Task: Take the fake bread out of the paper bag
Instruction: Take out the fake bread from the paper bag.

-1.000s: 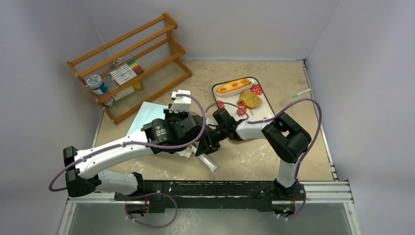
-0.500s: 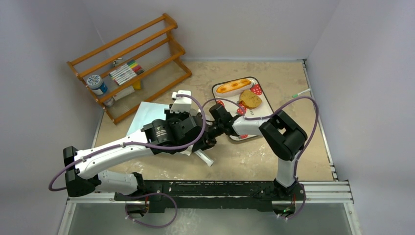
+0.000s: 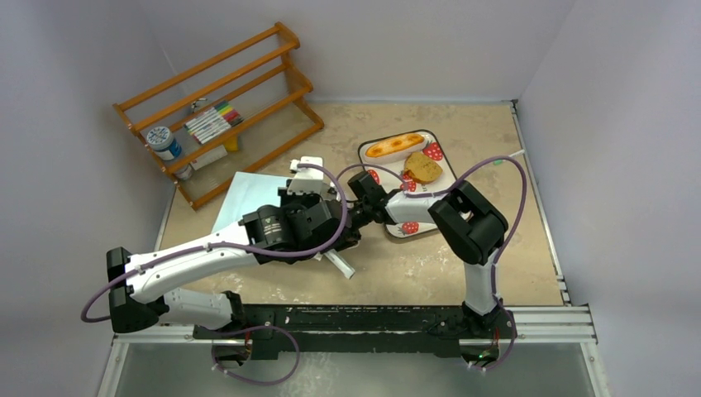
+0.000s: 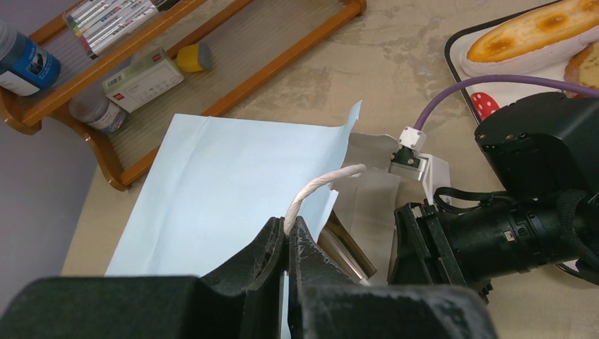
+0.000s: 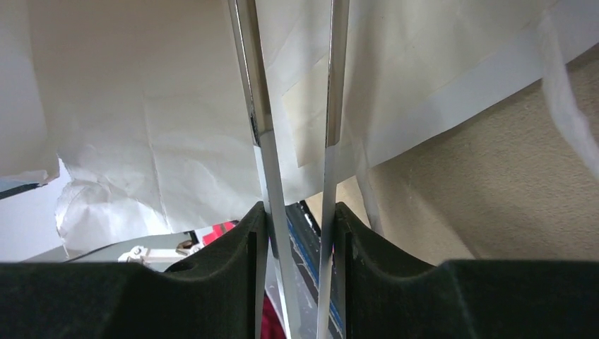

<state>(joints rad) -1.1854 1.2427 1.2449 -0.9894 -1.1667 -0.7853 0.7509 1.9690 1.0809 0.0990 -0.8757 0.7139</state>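
Bread looks light, stiff, slippery for tongs: take it mid-body. Left gripper pinches the bag cord shut; right gripper squeezes tongs inside bag.

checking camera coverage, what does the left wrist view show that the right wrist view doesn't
Only the left wrist view: the left gripper pinching the thin white cord handle of the pale-blue paper bag, the orange wooden rack, and the long golden toy loaf. Only the right wrist view: the right gripper clamped on the long metal tongs, whose arms reach into the bag's white inside. Both: the bag, the tongs and the beige table.
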